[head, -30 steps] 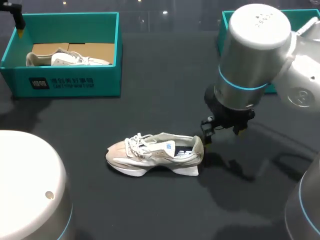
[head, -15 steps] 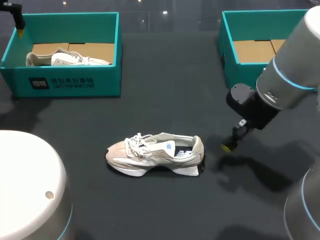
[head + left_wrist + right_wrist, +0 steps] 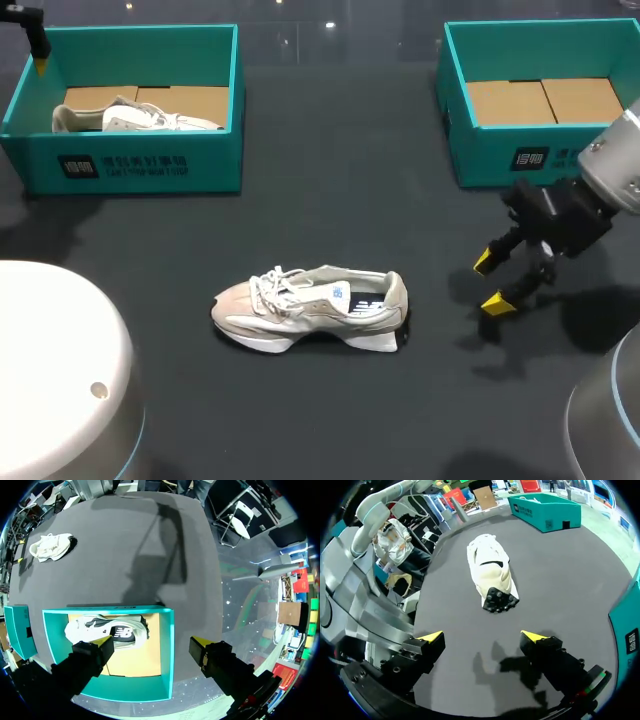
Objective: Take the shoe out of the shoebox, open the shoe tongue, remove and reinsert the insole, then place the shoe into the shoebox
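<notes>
Right gripper (image 3: pixel 489 283) and left gripper (image 3: pixel 152 643) spread empty; cream laced shoe (image 3: pixel 310 308) on matte dark table (image 3: pixel 330 180)

The shoe (image 3: pixel 310 310) on the dark grey table (image 3: pixel 330 200) is cream and white, with white laces, a dark insole in its opening and a little blue mark. The left shoebox (image 3: pixel 140 165) and the right shoebox (image 3: pixel 500 160) are blue-green with brown cardboard floors, and the other shoe (image 3: pixel 135 118) in the left one is white. The right gripper (image 3: pixel 489 283) is black with bright yellow tips.
</notes>
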### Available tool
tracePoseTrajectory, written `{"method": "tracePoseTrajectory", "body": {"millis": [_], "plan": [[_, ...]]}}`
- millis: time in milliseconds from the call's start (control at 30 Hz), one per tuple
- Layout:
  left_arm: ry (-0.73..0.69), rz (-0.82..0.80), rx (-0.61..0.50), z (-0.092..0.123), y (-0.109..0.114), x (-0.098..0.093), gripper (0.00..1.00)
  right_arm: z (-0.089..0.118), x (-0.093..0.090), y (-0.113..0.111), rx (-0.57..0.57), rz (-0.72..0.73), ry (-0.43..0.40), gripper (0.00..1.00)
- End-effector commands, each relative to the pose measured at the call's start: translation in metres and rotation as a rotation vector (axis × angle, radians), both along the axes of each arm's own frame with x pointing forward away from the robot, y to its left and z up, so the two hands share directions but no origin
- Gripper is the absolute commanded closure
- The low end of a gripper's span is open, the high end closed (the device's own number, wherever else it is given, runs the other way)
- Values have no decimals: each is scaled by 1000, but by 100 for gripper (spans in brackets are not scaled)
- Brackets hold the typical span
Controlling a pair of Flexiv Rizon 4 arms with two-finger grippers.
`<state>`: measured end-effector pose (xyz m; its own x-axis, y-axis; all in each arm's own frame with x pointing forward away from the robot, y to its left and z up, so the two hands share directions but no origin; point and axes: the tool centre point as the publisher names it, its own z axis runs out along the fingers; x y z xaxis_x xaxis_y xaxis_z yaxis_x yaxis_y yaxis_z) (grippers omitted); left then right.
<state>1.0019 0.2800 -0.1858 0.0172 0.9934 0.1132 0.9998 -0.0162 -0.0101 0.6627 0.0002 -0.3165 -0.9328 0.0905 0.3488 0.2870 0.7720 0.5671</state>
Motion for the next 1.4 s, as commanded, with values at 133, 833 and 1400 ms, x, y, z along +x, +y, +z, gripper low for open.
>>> {"method": "tracePoseTrajectory", "body": {"millis": [133, 833, 1400], "plan": [[-2, -1, 1, 0, 0, -1, 0, -30, 2, -24, 310, 114, -86, 0], [-2, -1, 1, 0, 0, -1, 0, -48, -2, -22, 316, -17, -238, 0], [-2, -1, 1, 0, 0, -1, 0, -69, 9, 14, 279, -236, -339, 0]]}}
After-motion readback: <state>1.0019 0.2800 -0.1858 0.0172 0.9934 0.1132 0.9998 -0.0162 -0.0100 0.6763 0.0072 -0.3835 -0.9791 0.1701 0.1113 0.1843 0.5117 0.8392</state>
